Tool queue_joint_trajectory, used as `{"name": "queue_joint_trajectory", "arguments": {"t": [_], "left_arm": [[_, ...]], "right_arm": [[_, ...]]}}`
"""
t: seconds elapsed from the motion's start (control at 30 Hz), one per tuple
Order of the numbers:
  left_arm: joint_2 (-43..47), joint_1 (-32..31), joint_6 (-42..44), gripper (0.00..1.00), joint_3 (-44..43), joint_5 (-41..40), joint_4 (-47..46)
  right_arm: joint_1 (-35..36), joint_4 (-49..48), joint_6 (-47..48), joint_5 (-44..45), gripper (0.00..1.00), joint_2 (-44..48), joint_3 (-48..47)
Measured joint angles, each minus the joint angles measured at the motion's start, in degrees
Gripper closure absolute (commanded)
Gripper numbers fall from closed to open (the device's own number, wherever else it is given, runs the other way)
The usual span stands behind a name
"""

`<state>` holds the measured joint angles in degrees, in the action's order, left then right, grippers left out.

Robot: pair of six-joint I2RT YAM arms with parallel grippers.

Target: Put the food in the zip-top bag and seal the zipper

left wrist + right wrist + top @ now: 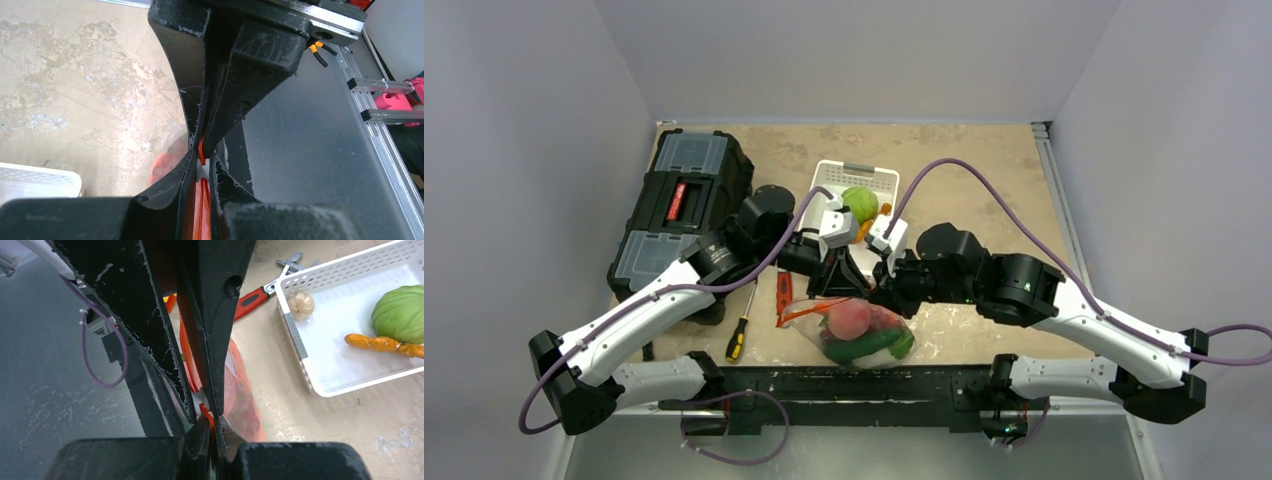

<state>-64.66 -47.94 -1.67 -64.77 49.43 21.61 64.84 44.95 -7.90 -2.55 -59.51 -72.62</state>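
Where the two arms converge at the centre of the top view, they meet over the zip-top bag (860, 328), which is held up over the worktop (984, 170) just above the arm bases at lower centre.

Left arm: rises from the lower left, bends at an elbow beside the black toolbox (686, 195), and runs rightward with its wrist turned down toward the bag's mouth.

Right arm: rises from the lower right, folds at a dark elbow right of centre, and reaches leftward, its wrist likewise angled down.

Grippers: the left gripper (202, 156) has its fingers pressed together on the zipper (201, 149), with the red-orange strip visible in the narrow slit between them. The right gripper (212, 419) is also pinched on the zipper. Its fingertips almost touch those of the left gripper, which enter from the top of the right wrist view.

Bag contents: a pink peach (852, 318) and a green cucumber (866, 347) show through the clear plastic.

White tray (296, 337), above the grippers in the top view: holds a green cabbage (402, 312), an orange carrot (382, 343) and a pale round piece (301, 305).

Tools: a red-handled wrench (252, 299) lies just left of the bag's mouth, and a yellow-handled screwdriver (740, 335) farther left.
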Motion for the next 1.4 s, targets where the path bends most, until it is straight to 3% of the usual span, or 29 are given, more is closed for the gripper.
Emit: {"name": "queue_joint_trajectory", "arguments": {"t": [0.33,0.73,0.93,1.13,1.3,1.33,1.4], "left_arm": [[-1.68,0.31,3.13,1.00,-0.61,-2.16,0.59],[-3.82,0.31,6.86,1.00,-2.05,-8.50,6.01],[-4.13,0.31,8.37,1.00,-2.43,-11.32,8.37],[-4.39,0.26,8.85,1.00,-2.73,-12.15,9.64],[-4.66,0.26,8.83,1.00,-3.28,-11.80,10.14],[-4.66,0.26,8.81,1.00,-3.28,-11.65,10.60],[-4.70,0.26,8.81,1.00,-3.28,-11.50,11.65]], "right_arm": [[0.46,-2.40,-4.87,10.93,1.00,5.25,4.44],[0.50,-1.27,-22.25,31.21,1.00,8.13,9.31],[0.50,5.42,-34.53,40.04,1.00,8.26,9.64],[0.50,10.47,-40.13,43.41,1.00,11.21,9.81],[0.33,6.58,-34.01,39.50,1.00,17.27,11.89],[0.26,5.18,-31.74,37.18,0.96,18.08,12.57],[0.09,3.72,-27.91,32.87,0.71,18.75,12.94]]}}
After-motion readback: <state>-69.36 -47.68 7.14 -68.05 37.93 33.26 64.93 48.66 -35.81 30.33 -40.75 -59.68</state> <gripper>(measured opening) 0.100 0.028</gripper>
